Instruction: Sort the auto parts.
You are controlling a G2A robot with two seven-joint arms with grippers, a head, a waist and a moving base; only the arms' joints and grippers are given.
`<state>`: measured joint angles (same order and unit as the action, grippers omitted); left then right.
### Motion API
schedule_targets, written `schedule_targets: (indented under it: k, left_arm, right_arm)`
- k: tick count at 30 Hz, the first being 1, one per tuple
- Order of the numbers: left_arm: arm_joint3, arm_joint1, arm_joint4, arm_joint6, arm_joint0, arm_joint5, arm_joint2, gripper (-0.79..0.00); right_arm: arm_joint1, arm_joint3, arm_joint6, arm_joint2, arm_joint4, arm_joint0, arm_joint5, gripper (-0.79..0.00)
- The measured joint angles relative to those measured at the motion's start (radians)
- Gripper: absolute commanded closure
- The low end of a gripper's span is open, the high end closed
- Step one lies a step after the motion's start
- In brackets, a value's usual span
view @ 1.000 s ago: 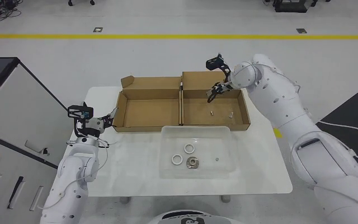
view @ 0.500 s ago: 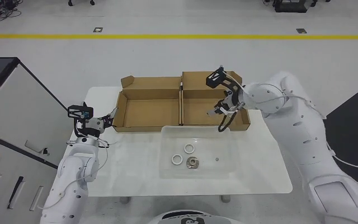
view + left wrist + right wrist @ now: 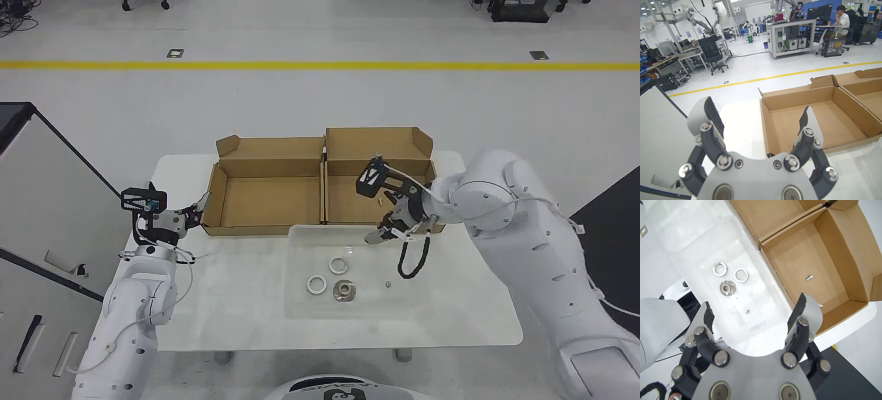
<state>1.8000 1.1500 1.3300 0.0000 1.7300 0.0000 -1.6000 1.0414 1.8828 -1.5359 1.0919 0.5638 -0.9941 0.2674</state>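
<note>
Parts in tray [image 3: 292, 272]: two rings [image 3: 719, 269] [image 3: 741, 275], one flanged hub [image 3: 727, 288] and one small screw [image 3: 747, 312], all lying loose and apart on the tray floor. A bolt [image 3: 809, 277] lies in the right box [image 3: 853, 256].

Right gripper [image 3: 754, 308] hangs above the tray end nearest the right box, jaws spread wide, nothing between them. Left gripper [image 3: 759, 111] is also spread and holds nothing. It sits beside the outer end of the left box [image 3: 831, 121], well apart from the tray.

Handling, judged: all metal, stiff, smooth, probably slippery.
- Screw: very light and tiny, so pinch across the head and expect it to skid on the plastic.
- Rings: they lie flat, so take them across the outer rim.
- Hub: likely the heaviest, so grip across the flange or on the raised centre.

Views: the right wrist view resolves each part and the bolt on the box floor, while in the top view the bolt shows just beside the gripper. The top view gives both arms' places against boxes and tray. The left wrist view looks low along the left box's floor and walls.
</note>
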Motion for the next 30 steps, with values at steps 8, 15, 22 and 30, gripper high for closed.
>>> schedule_targets:
  k: [8,15,22,30]
  left_arm:
    - [0.000,0.000,0.000,0.000,0.000,0.000,0.000,-0.785]
    - [0.000,0.000,0.000,0.000,0.000,0.000,0.000,-0.785]
    - [0.000,0.000,0.000,0.000,0.000,0.000,0.000,-0.785]
    - [0.000,0.000,0.000,0.000,0.000,0.000,0.000,-0.785]
  right_arm:
    - [0.000,0.000,0.000,0.000,0.000,0.000,0.000,-0.785]
    - [-0.031,0.061,0.000,-0.130,0.047,0.027,0.017,-0.785]
    - [-0.115,0.058,0.000,-0.345,-0.013,0.157,0.017,-0.785]
    - [-0.200,0.023,0.000,-0.582,-0.115,0.333,0.017,-0.785]
